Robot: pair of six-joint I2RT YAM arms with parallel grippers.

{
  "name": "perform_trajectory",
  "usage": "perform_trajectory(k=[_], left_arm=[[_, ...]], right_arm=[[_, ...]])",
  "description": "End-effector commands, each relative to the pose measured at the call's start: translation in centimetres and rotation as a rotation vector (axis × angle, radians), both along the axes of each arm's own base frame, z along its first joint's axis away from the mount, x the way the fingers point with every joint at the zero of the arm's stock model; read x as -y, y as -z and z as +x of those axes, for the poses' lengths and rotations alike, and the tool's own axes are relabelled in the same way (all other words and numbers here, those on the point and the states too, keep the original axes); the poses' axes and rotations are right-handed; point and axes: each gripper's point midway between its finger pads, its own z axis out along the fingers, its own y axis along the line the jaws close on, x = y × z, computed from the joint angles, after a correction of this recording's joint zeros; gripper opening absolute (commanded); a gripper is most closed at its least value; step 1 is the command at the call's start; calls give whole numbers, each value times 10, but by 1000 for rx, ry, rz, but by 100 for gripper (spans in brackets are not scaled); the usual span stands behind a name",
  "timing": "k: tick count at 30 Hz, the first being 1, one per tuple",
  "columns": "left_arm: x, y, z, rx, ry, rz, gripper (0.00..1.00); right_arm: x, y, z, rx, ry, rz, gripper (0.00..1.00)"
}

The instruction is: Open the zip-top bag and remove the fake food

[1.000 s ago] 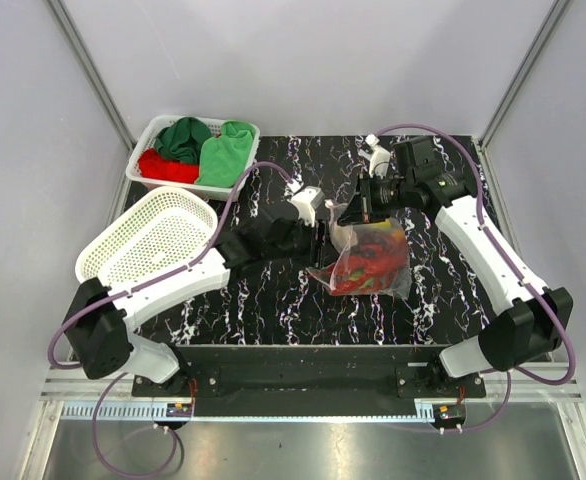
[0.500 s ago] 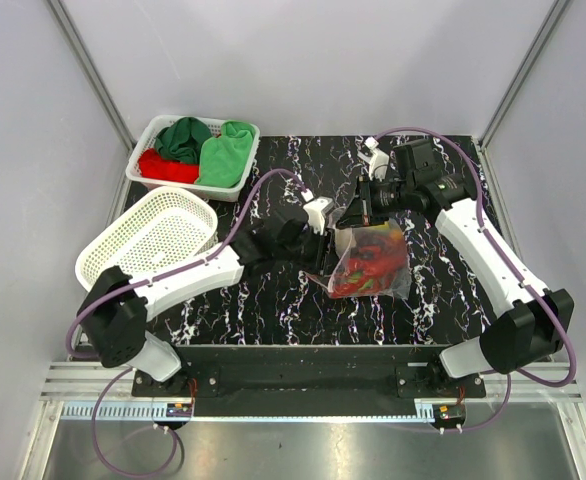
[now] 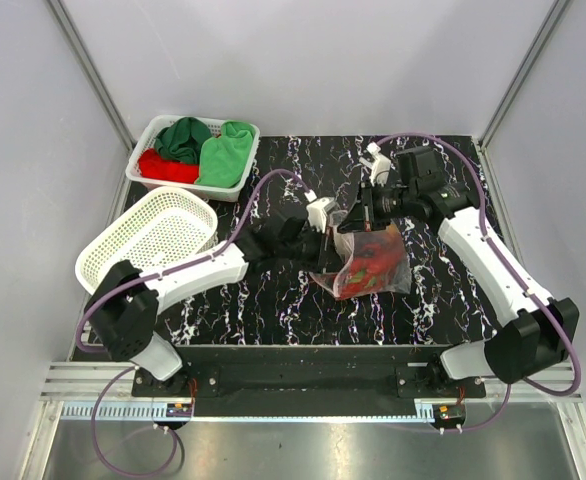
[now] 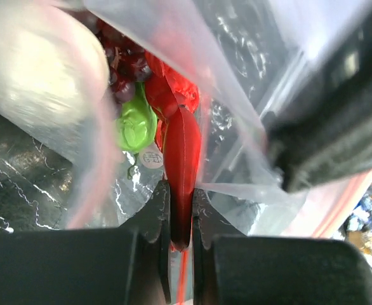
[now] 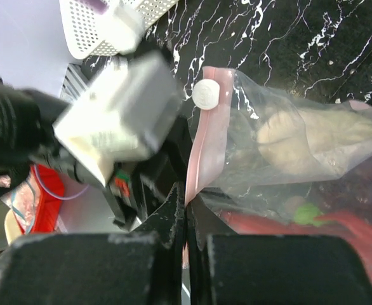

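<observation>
Status: both arms reach inward and meet over the middle of the worktop (image 3: 273, 300), facing each other across the zip-top bag (image 3: 373, 262). Left arm runs diagonally from its base toward the centre. The left gripper (image 3: 325, 240) is at the bag's left edge. Right arm goes up the right side, folds at the far end and points the right gripper (image 3: 357, 216) back left at the bag's upper corner. The two grippers are just beside each other.

Left wrist view: left fingers (image 4: 157, 213) are clamped on a narrow red limb of the lobster (image 4: 181, 143). Can't tell if film sits between pads and toy. Grapes (image 4: 119, 70), green vegetable (image 4: 135, 124) and white radish (image 4: 40, 70) are packed just above, inside the plastic.

Right wrist view: right fingers (image 5: 173, 216) are pinched together on the pink zip strip (image 5: 202, 140), below a white round tab (image 5: 205, 94).

Bag's upper corner is held up by the fingers and its lower part rests on the worktop, with the fake food inside.

White mesh basket (image 3: 148, 240) is at the left. A second basket (image 3: 133, 172) with green and red cloths is behind it, well apart from the bag.
</observation>
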Motion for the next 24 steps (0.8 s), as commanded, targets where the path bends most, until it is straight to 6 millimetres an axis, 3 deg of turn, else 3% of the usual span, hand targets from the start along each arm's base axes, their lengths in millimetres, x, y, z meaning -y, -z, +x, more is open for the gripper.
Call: perform_trajectory(k=[1,4,9,11,12,14,16,17,22,24], left_arm=[[2,-76,34,57,-102,-175,0],[-6,-87,51,32,-177,-197,0],[-4,-99,54,17,-160,-227,0],[-8,-101,63,49,-208,-203,0],[-15,-96,63,91,-206,-141,0],[-14,-103,60,178,-159,-100,0],[-12,-93,49,187,-61,-63,0],[-8,-89,34,165,11,-75,0],[-14,-64,18,161,45,-27,0],[-17,-49,17,110,13,-9,13]], right_arm=[[1,-10,-12,105,-36,28,0],[6,-7,-16,135,-31,13,0],[5,-20,-24,183,-49,52,0],[4,-21,-24,179,-49,54,0],[7,-19,-20,181,-25,36,0],[10,-18,-15,181,15,16,0],[13,-24,-5,189,63,3,0],[11,-27,-5,190,55,10,0],[11,-35,3,192,65,-9,0],[11,-28,0,169,61,-13,0]])
